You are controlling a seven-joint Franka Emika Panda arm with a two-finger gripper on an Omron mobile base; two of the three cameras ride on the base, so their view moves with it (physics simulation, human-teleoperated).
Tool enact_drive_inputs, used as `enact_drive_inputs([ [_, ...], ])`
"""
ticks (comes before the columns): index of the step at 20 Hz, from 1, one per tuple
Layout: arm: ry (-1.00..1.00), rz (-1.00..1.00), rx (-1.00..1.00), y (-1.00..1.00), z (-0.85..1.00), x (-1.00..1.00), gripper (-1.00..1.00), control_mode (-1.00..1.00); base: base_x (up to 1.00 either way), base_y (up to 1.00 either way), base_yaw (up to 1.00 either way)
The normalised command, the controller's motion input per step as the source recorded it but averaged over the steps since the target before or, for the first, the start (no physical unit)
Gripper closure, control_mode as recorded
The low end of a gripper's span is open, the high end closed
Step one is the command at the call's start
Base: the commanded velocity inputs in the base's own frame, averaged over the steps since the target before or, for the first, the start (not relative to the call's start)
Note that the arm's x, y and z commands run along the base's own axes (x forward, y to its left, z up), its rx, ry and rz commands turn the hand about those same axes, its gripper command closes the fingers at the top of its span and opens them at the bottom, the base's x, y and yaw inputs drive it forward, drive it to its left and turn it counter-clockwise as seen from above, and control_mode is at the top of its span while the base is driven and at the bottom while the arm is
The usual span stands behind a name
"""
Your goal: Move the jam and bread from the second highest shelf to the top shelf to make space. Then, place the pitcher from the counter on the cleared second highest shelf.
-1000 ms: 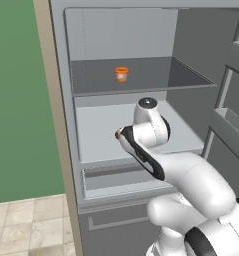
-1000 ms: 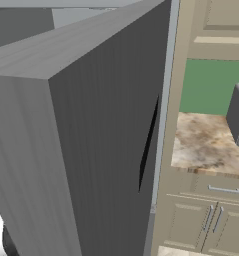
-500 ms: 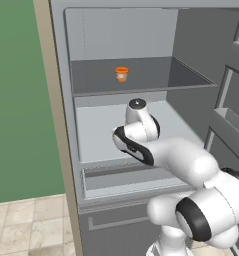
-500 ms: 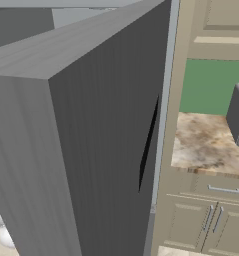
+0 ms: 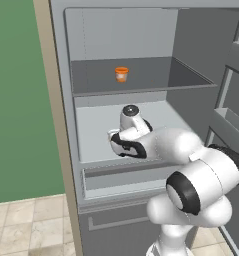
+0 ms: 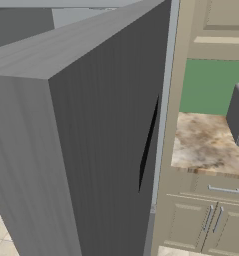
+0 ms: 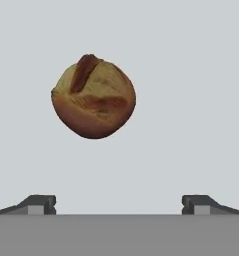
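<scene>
The bread (image 7: 93,96), a round brown loaf, lies on the pale second highest shelf (image 5: 93,135) ahead of my gripper (image 7: 118,202). The gripper is open, its fingertips (image 7: 41,202) wide apart, short of the loaf and not touching it. In the left base view my wrist (image 5: 129,131) reaches over that shelf and hides the loaf. The small orange jam (image 5: 121,74) stands upright on the dark grey top shelf (image 5: 156,75). The marbled counter (image 6: 206,147) is to the right of the fridge. The pitcher is out of view.
The open fridge door (image 6: 91,150) blocks most of the right base view. Door bins (image 5: 231,125) stand to the right of the shelves. A drawer (image 5: 121,175) sits under the pale shelf. A grey appliance (image 6: 238,120) stands on the counter.
My hand has moved left and down over the pale shelf, and the elbow has risen on the right. The jam has not moved.
</scene>
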Motion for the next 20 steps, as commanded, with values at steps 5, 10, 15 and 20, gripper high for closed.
enact_drive_inputs([
  [5,-0.01,0.0,0.0,0.0,-0.25,0.49,-1.0,-1.0,0.0,0.0,0.0],
  [10,0.0,0.0,0.0,0.02,-0.21,0.5,-1.0,-1.0,0.0,0.0,0.0],
  [15,0.0,0.0,0.0,0.08,-0.13,0.47,-1.0,-1.0,0.0,0.0,0.0],
  [20,0.0,0.0,-0.01,0.05,-0.26,0.38,-1.0,-1.0,0.0,0.0,0.0],
])
